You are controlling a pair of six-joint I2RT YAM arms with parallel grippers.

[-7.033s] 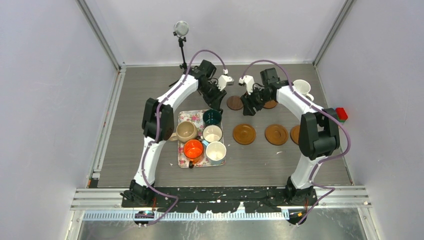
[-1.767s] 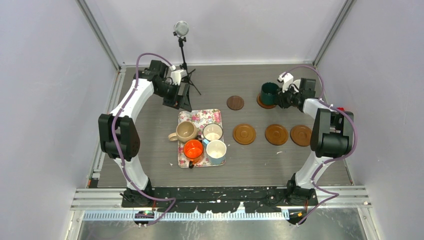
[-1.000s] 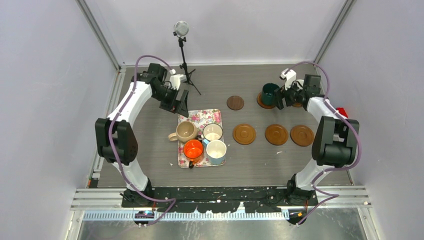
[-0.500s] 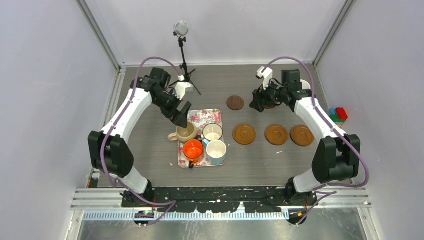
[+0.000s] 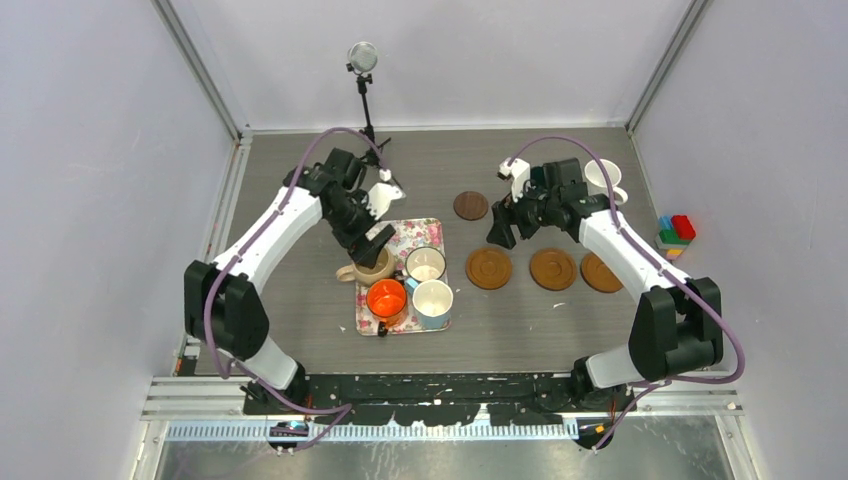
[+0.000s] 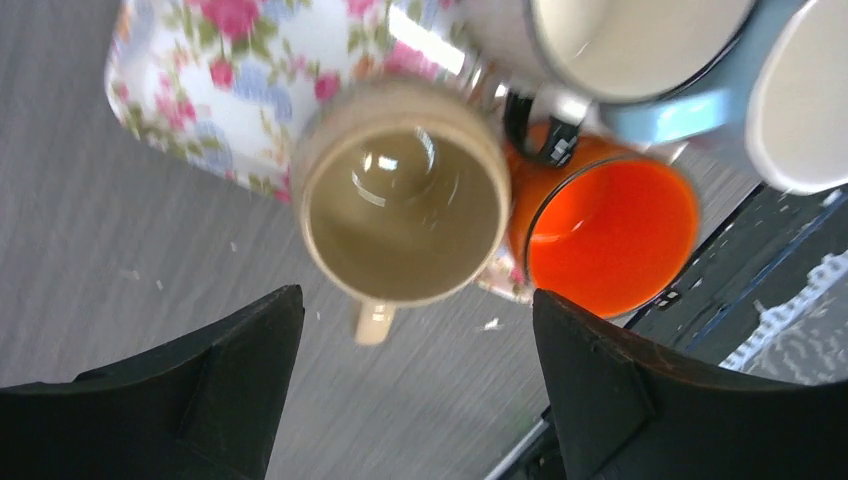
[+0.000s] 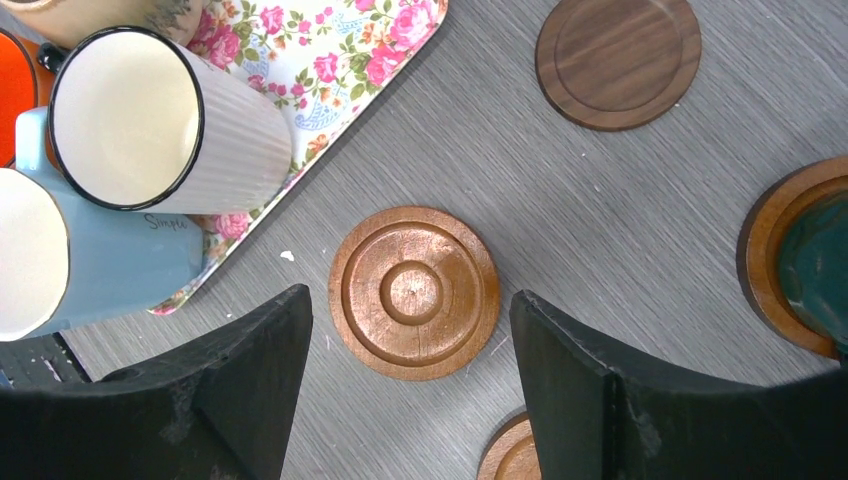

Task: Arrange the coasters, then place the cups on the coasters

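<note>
Both arms have swung inward from the far corners of the bench (image 5: 520, 335). Since 1.8 s ago the left hand (image 5: 374, 244) has come away from the microphone stand (image 5: 362, 75) and now hangs over the left edge of the floral tray (image 5: 398, 232). The right hand (image 5: 497, 234) has drawn back from the dark green cup (image 7: 815, 272). That cup stood on the tray 7 s ago and now sits on the far coaster (image 7: 762, 245).

The left hand is spread wide and holds nothing. In its wrist view the beige cup (image 6: 405, 205) lies straight below the gap between its fingers (image 6: 190, 390), mouth up, its handle sticking out past the tray's edge over the bench. Just beside it on the tray is the orange cup (image 6: 610, 235), with the white ribbed cup (image 6: 640, 45) and the light blue cup (image 6: 680, 100) beyond.

The right hand is also wide open and empty. It hovers above the ringed coaster (image 7: 414, 292), the leftmost of 3 orange-brown discs in the near row, next to the middle coaster (image 5: 552, 268) and the right coaster (image 5: 597, 279). The smaller dark brown coaster (image 7: 618, 62) lies bare farther back, apart from the others. 1 plain white cup (image 5: 603, 175) stands alone at the bench's far right corner.
</note>
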